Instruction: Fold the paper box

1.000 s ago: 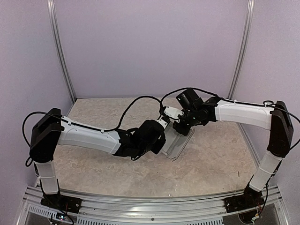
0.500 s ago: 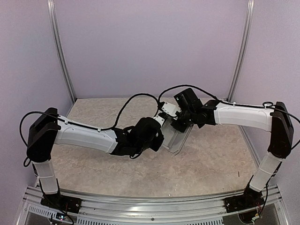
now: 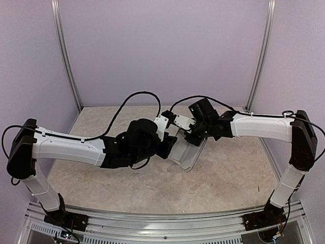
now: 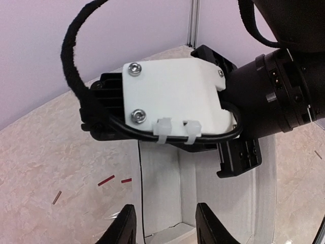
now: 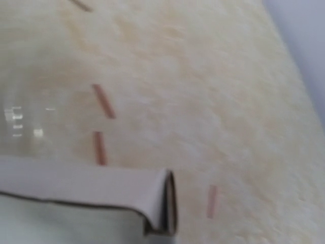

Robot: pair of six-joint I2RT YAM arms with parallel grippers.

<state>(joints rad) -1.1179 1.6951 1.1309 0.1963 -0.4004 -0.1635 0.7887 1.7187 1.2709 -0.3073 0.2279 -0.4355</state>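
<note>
The paper box [image 3: 184, 153] is held up above mid-table by my right gripper as a pale, part-folded tray, with its white inside [image 4: 163, 189] and raised walls showing. My left gripper [image 3: 170, 146] hovers at the box's left end. Its fingers [image 4: 125, 226] are open, one on either side of the left wall panel, touching nothing. My right gripper [image 3: 194, 138] is at the far end of the box. In the left wrist view its white head [image 4: 175, 99] shows, with one black finger [image 4: 238, 158] down against a box wall. The right wrist view is blurred and shows only a curled card edge [image 5: 157, 201], no fingers.
Small red scraps [image 4: 105, 180] [image 5: 103, 100] lie on the beige marbled tabletop [image 3: 101, 173] beside the box. Lilac walls and metal posts [image 3: 66, 56] enclose the back and sides. Black cables [image 3: 137, 99] loop above both wrists.
My left gripper has opened, let go of the box and risen. The right gripper has stayed at the box's far end, shifting slightly.
</note>
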